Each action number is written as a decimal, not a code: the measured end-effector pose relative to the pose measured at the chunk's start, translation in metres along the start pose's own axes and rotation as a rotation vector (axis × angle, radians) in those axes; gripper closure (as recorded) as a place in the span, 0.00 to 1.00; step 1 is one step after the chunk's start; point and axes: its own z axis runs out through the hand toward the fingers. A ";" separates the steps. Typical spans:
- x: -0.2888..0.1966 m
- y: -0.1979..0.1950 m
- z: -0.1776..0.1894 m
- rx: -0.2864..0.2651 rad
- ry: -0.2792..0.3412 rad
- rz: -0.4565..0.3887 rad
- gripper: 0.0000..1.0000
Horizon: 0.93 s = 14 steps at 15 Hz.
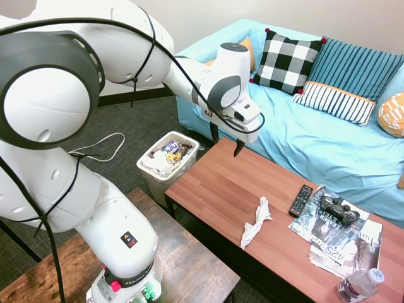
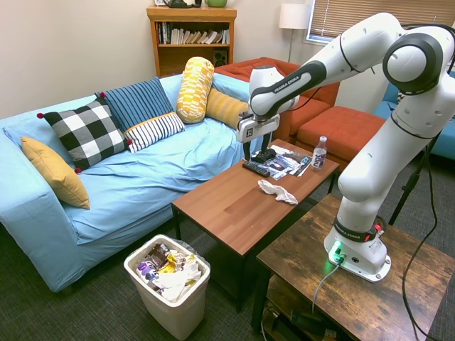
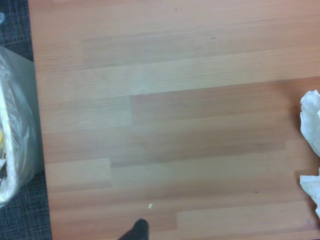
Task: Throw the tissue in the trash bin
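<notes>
The tissue (image 1: 255, 221) (image 2: 277, 190), a crumpled white twist of paper, lies on the reddish wooden coffee table (image 1: 214, 183) near its front edge. My gripper (image 1: 226, 141) (image 2: 257, 153) hangs open above the table's front part, to the bin side of the tissue and well above it, with nothing between its fingers. The white trash bin (image 1: 149, 172) (image 2: 170, 304) stands on the carpet just off the table's end, full of wrappers and paper. In the wrist view bare tabletop fills the picture, with the tissue (image 3: 311, 120) at one edge and the bin's liner (image 3: 17, 140) at the other.
A black remote (image 1: 300, 200), a game controller (image 1: 338, 208) on magazines (image 1: 344, 249) and a water bottle (image 1: 360, 285) sit at the table's far end. The blue sofa (image 1: 315, 145) with pillows runs along the table. A dark wooden table (image 1: 183, 265) carries the arm.
</notes>
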 end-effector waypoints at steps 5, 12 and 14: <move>0.008 0.000 0.004 0.019 0.016 0.012 0.00; 0.054 0.046 0.058 -0.050 0.062 0.090 0.00; 0.065 0.061 0.084 -0.069 0.056 0.120 0.00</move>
